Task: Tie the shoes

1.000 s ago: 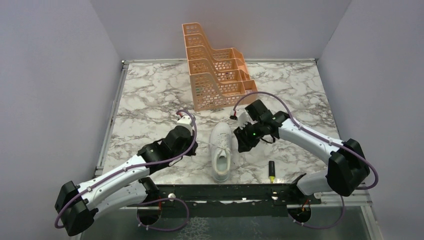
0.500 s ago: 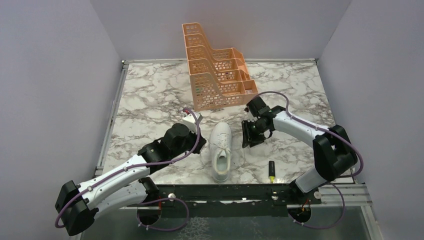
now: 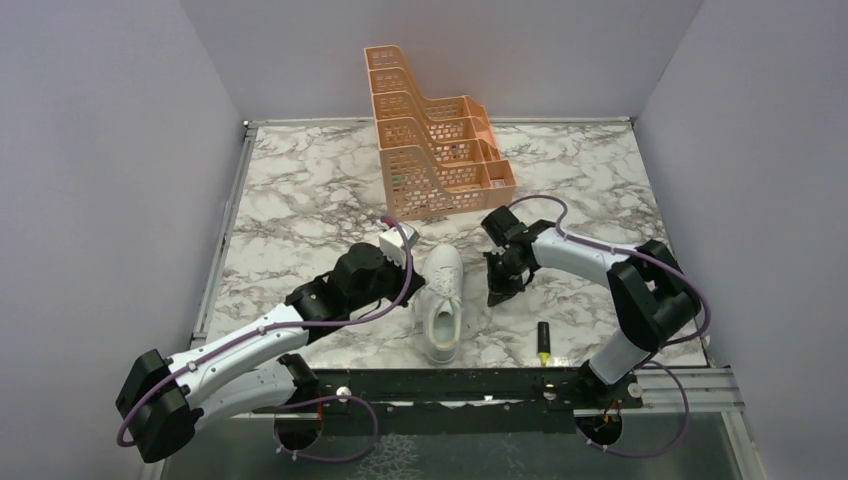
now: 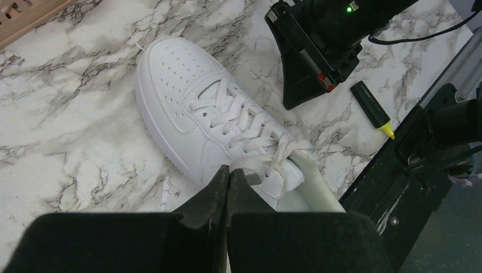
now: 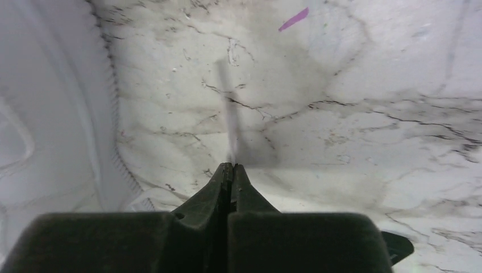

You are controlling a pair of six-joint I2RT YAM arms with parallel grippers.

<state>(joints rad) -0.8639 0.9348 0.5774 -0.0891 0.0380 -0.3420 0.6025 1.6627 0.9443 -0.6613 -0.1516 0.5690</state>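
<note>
White sneaker (image 3: 441,303) on table (image 3: 300,200), flanked by left end effector (image 3: 412,297) and right end effector (image 3: 497,292), orange rack (image 3: 430,160) behind.

Table: the marble-patterned table top (image 3: 300,190) bears everything below.
Sneaker: the white low-top lace-up sneaker (image 3: 441,303) lies near the middle of the near edge, toe at 12 o'clock, heel at 6.
Rack: the orange plastic tiered rack (image 3: 435,150) stands at the sneaker's 12 o'clock, apart from it.
Highlighter: the black, yellow-tipped highlighter pen (image 3: 543,342) lies at the sneaker's 4 o'clock, apart.
Left gripper (image 4: 228,176): at the sneaker's 9 o'clock, tips at the laces by the collar.
Right gripper (image 5: 228,169): at the sneaker's 2 o'clock, tips beside the sole.
</note>
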